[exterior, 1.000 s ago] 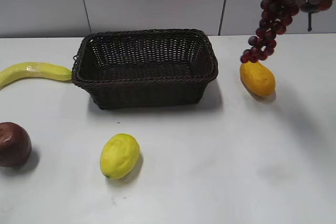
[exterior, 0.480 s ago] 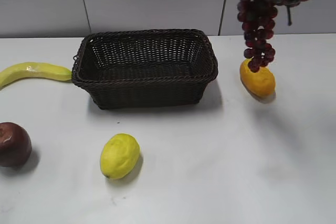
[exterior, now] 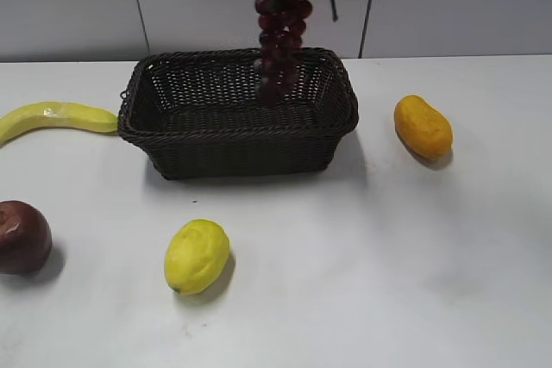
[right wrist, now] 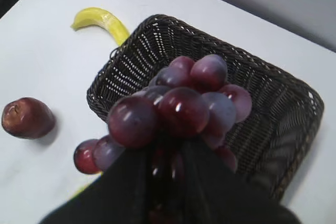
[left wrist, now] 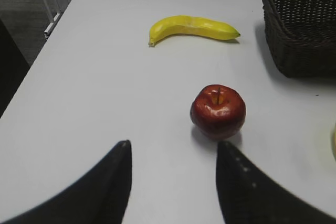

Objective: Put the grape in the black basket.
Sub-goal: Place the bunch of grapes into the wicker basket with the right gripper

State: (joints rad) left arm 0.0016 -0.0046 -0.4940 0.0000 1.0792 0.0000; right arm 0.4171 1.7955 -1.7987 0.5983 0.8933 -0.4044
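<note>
Grape (exterior: 285, 23) position: you see the bunch hanging in the air above the black basket (exterior: 239, 112), its top cut off by the upper edge of the exterior view and its lower tip seen against the basket's inside. In the right wrist view the right gripper (right wrist: 167, 179) has its jaws closed on the bunch, with grapes bulging out just beyond the dark jaw tips and the open basket below them. The bunch touches neither the basket nor the bench (exterior: 388, 256).

Compared with one second ago, you find the bunch shifted from above the orange-yellow fruit (exterior: 423, 127) on the basket's right to a place over the basket itself. That fruit now stands fully exposed, and it has not moved.

The left gripper (left wrist: 173, 182) has its jaws spread wide and empty over the bench, with the apple (left wrist: 218, 111) just beyond the tips. The banana (left wrist: 191, 28) lies past the apple, at the basket's left end. The lemon (exterior: 197, 256) rests in front of the basket, well apart from it.
</note>
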